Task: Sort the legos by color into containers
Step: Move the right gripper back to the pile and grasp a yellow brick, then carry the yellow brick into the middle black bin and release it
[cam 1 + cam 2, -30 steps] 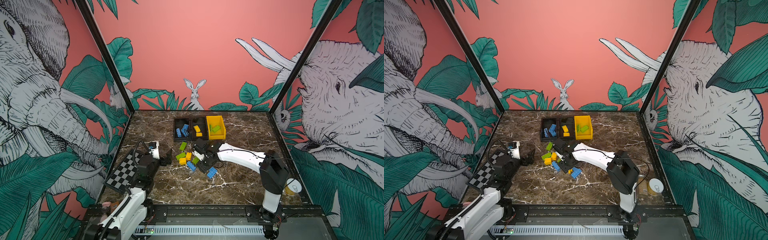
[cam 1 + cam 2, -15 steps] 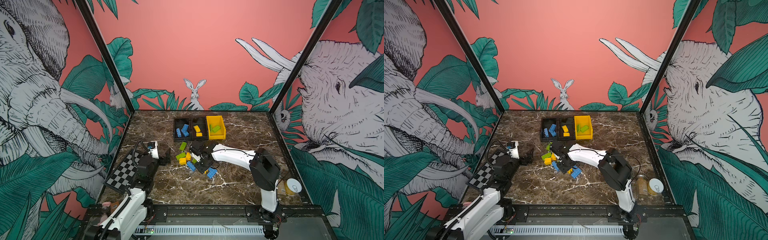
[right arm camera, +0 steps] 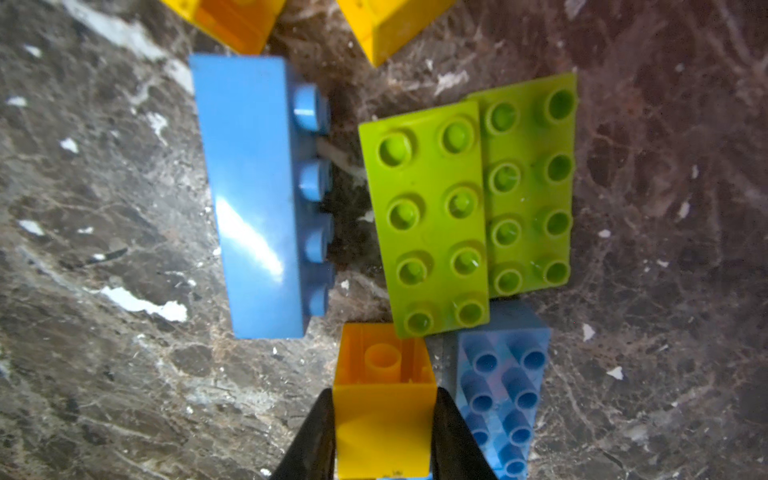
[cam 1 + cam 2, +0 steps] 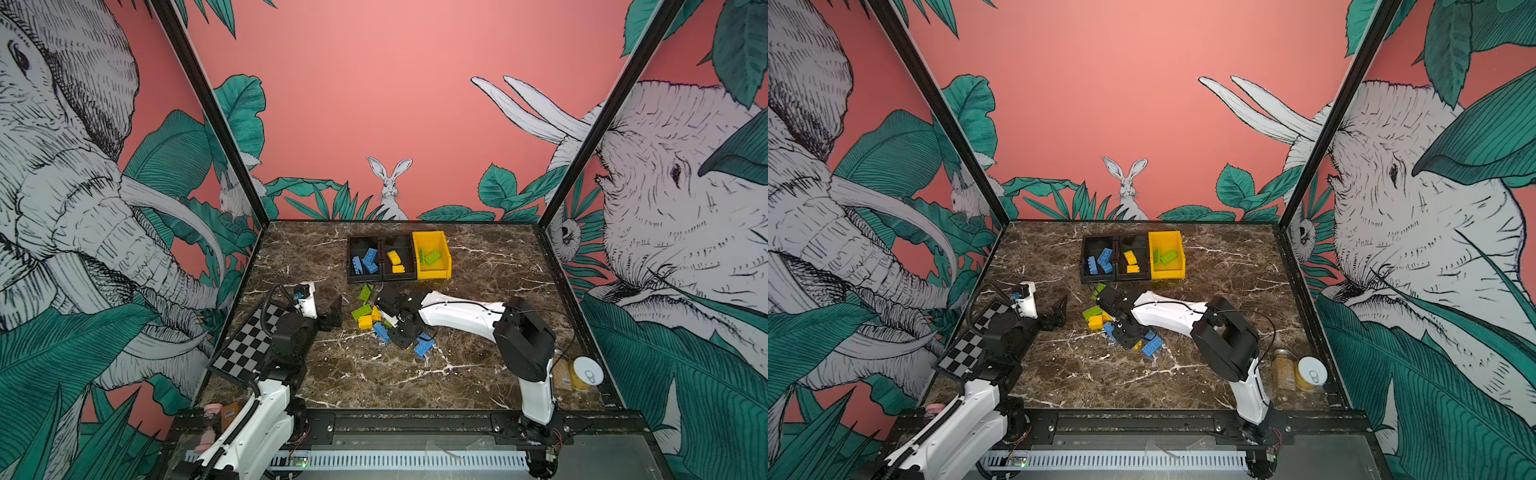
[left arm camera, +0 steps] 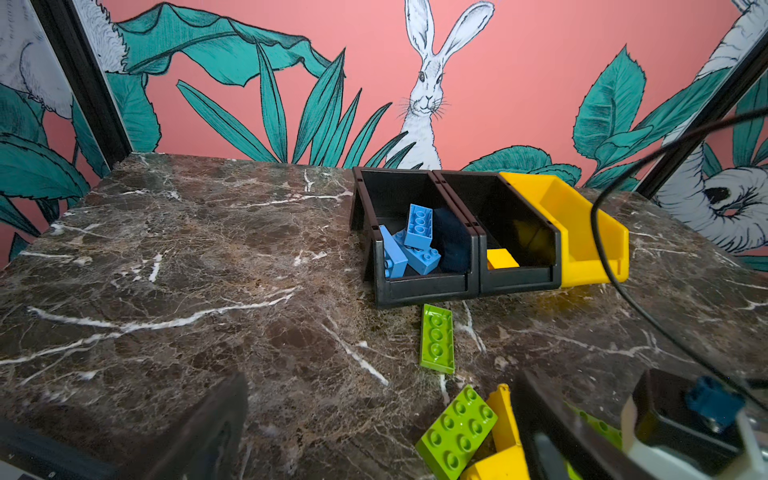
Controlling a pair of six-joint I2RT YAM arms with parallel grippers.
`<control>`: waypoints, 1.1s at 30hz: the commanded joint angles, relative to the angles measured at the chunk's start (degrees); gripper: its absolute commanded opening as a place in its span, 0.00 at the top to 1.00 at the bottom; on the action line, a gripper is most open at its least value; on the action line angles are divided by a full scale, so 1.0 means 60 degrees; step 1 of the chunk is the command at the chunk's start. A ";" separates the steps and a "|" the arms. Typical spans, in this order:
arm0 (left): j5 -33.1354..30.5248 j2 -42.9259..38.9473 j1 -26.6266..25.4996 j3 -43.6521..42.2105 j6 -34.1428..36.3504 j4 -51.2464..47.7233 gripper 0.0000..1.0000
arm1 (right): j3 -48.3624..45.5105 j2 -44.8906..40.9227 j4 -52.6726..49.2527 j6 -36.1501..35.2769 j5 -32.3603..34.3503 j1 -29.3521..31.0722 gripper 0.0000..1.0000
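**Right pincer clamped on a yellow brick**

My right pincer (image 3: 383,399) is closed on a small yellow brick (image 3: 384,415). One black finger (image 3: 316,432) presses against each side, and the brick's hollow underside shows ahead of the tips. I cannot tell whether it is clear of the table.

Just beside it lies a blue brick (image 3: 503,386), studs up. Past it is a green plate (image 3: 428,216) whose edge overlaps a second green plate (image 3: 536,183). A long blue brick (image 3: 253,195) lies on its side near them, not touching.

In both top views this pincer sits low in the loose pile at the middle of the marble table (image 4: 374,374). Behind the pile three bins stand in a row:
- a black bin (image 4: 351,266) holding blue bricks
- a second black bin (image 4: 399,276) holding yellow ones
- a yellow bin (image 4: 434,274) holding green pieces

My left pincer (image 5: 378,382) gapes wide over bare marble, left of the pile, gripping nothing.
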 commanded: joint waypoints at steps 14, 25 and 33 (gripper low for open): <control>-0.0123 -0.0078 -0.0026 -0.0144 0.0034 0.0027 0.01 | -0.1047 -0.2212 0.1575 0.0329 -0.1065 -0.0864 0.72; -0.0007 0.0303 -0.0026 -0.0164 -0.0135 0.0320 0.01 | 0.0963 -0.1365 0.2723 -0.0922 -0.1609 -0.2746 0.72; 0.0099 0.0611 -0.0024 -0.0028 -0.0095 0.0339 0.01 | 0.3877 0.1400 0.3535 -0.1057 -0.1100 -0.3544 0.72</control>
